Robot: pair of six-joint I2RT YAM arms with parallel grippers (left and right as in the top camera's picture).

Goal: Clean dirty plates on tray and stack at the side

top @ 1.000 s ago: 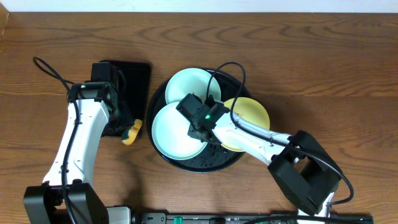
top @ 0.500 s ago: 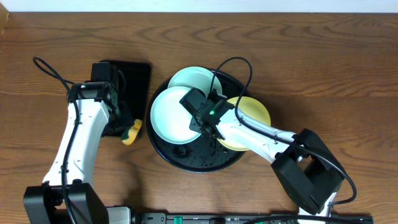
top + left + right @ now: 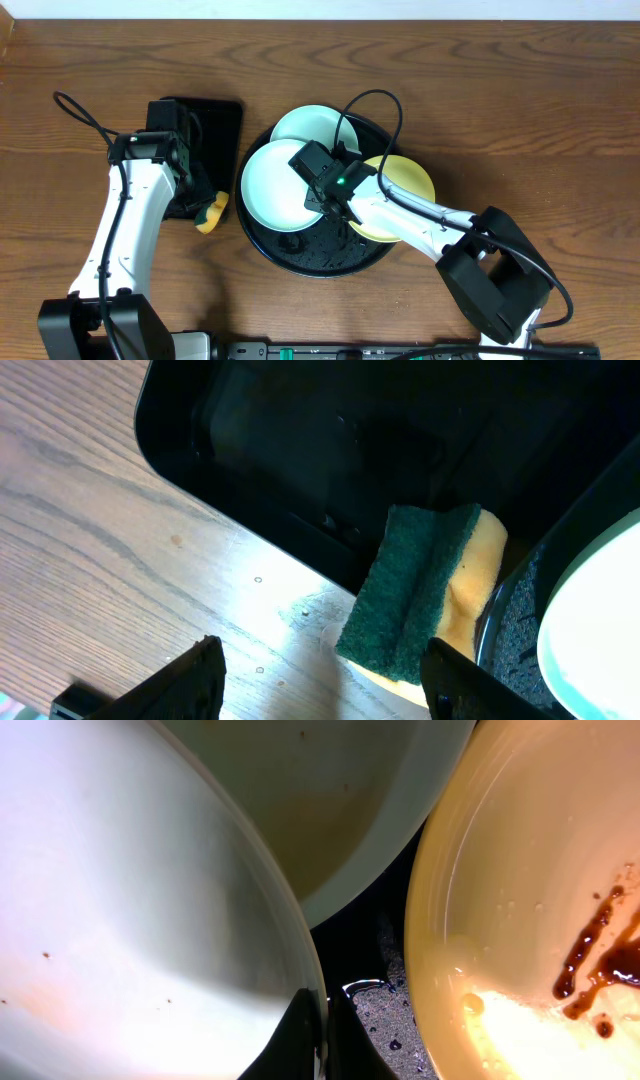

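The round black tray (image 3: 300,262) holds three plates. In the right wrist view my right gripper (image 3: 325,1040) is shut on the right rim of a pale mint plate (image 3: 130,920). That plate (image 3: 272,185) overlaps the second mint plate (image 3: 312,124) behind it. The yellow plate (image 3: 520,870), streaked with a brown smear (image 3: 600,955), lies to the right (image 3: 408,180). Overhead, the right gripper (image 3: 318,200) sits over the tray's middle. My left gripper (image 3: 325,685) hangs open above the wood, a green-and-yellow sponge (image 3: 420,600) ahead of its right finger.
A smaller rectangular black tray (image 3: 205,125) lies left of the round one, under the left arm. The sponge (image 3: 212,213) rests between the two trays. Clear droplets speckle the bare floor of the round tray (image 3: 375,1015).
The right gripper has shut on the mint plate's rim and drawn it toward the back, over the other mint plate. Nothing has moved in the last half second. The left arm is still.
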